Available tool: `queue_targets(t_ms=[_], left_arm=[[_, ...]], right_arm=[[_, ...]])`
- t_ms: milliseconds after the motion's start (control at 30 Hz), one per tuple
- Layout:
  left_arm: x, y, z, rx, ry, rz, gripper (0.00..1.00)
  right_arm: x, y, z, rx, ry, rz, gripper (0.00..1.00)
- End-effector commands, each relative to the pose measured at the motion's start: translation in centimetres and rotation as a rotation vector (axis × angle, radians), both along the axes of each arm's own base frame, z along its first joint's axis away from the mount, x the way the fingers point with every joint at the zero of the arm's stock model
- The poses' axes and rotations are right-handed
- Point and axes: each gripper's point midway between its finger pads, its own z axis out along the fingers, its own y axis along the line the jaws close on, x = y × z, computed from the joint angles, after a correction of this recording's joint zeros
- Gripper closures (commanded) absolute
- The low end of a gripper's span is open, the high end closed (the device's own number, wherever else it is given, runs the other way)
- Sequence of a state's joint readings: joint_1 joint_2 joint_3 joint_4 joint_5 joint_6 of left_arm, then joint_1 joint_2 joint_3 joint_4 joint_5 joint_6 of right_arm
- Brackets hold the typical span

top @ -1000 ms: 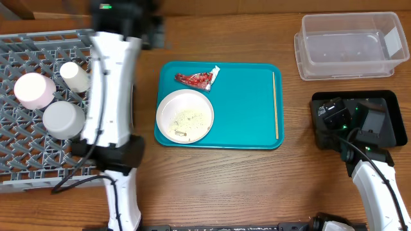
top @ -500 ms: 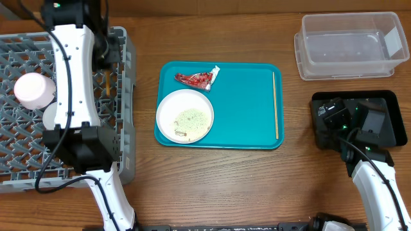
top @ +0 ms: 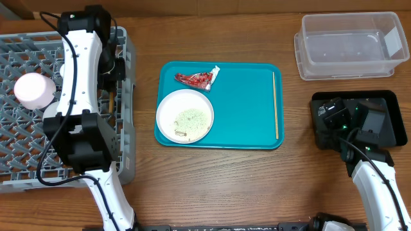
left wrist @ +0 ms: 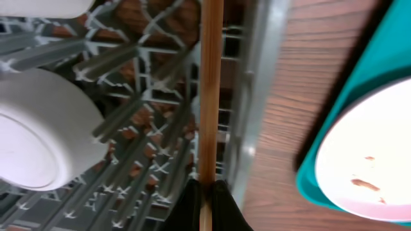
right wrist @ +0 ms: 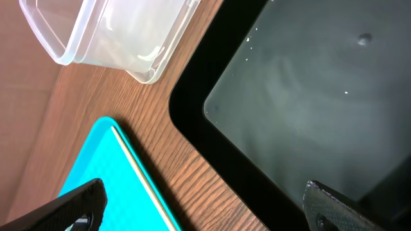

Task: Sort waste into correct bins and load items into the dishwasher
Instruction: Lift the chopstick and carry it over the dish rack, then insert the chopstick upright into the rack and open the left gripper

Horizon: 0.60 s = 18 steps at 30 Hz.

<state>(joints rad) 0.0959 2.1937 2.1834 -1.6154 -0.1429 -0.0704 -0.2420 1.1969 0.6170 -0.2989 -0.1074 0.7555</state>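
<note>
The left gripper (left wrist: 205,194) clenches a thin wooden chopstick (left wrist: 210,90) over the dish rack (top: 19,136), upper left; light, stiff, likely to pivot unless held mid-shaft. Right gripper (right wrist: 205,206) gapes empty

The surface (top: 212,186) is brown wood, visible grain, pretty matt. The dish rack (top: 19,147) is dull grey moulded plastic. The chopstick (left wrist: 210,83) is plain pale wood, smooth. The teal tray (top: 244,96) looks like smooth plastic, and the tub (top: 347,38) is clear, slightly glossy plastic. The black tray (right wrist: 308,96) is smooth with a soft sheen. The red wrapper (top: 194,79) is crinkly, maybe foil, hard to tell. The white plate (top: 170,106) is smooth.
</note>
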Motion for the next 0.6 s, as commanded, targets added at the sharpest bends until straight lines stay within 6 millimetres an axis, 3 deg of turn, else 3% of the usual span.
queue_targets(t_ms=[0,567], left_arm=[[0.1,1.5,0.0,0.044,-0.005,-0.002,0.96],[1.8,1.3,-0.4,0.017,-0.057,-0.129,0.96]], right_arm=[[0.7,-0.2,1.4,-0.008,-0.04,-0.001,0.0],[0.7,-0.2,1.4,-0.008,-0.04,-0.001,0.0]])
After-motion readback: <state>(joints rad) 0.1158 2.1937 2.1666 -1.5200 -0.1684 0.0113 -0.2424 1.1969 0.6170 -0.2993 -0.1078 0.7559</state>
